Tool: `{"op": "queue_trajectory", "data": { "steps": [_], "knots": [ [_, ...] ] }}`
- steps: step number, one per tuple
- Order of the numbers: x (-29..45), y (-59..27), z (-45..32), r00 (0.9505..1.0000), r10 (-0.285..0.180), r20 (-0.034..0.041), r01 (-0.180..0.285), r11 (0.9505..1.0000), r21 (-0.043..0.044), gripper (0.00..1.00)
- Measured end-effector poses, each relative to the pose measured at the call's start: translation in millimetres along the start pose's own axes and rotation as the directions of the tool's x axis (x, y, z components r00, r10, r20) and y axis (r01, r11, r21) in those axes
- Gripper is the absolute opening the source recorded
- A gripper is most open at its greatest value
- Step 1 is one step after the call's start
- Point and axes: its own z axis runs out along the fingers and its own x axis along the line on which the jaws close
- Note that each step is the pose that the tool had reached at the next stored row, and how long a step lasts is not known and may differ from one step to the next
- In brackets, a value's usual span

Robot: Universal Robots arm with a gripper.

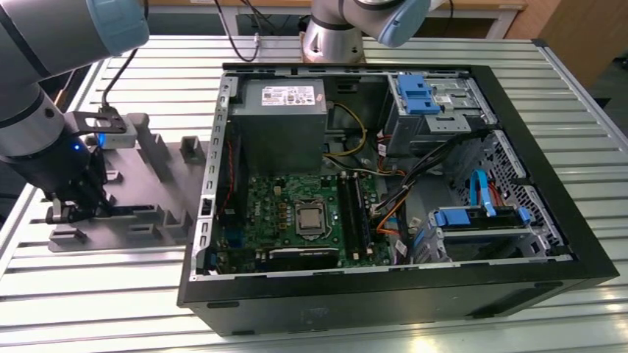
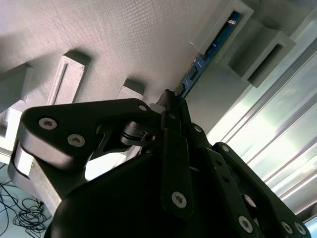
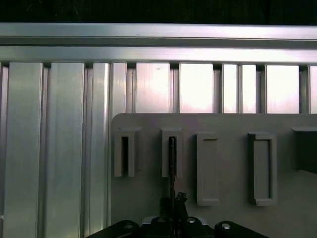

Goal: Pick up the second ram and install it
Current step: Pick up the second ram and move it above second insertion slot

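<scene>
The second ram (image 2: 208,52) is a slim blue-green stick standing on edge in a slot of the grey fixture plate (image 2: 124,39). In the first wrist view I see it edge-on as a thin dark line (image 3: 172,158) in the second slot block. My gripper (image 2: 171,96) has its black fingers drawn together around the near end of the stick, which still sits in its slot. In the exterior view the gripper (image 1: 70,212) is low over the fixture plate (image 1: 167,184), at that view's left, well apart from the open computer case (image 1: 393,294).
Inside the case lies the green motherboard (image 1: 304,213) with long black memory slots (image 1: 355,213) beside the processor socket. A grey power supply (image 1: 279,110), drive cages with blue clips (image 1: 422,92) and loose cables (image 1: 412,169) surround it. Ribbed aluminium table (image 3: 59,148) runs beneath everything.
</scene>
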Motion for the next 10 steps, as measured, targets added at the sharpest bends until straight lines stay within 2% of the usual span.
{"op": "queue_trajectory", "data": {
  "steps": [10],
  "knots": [
    [0.0, 0.1, -1.6, 1.0, 0.0, 0.0, 0.0, 1.0, -0.0001, 0.14]
  ]
}}
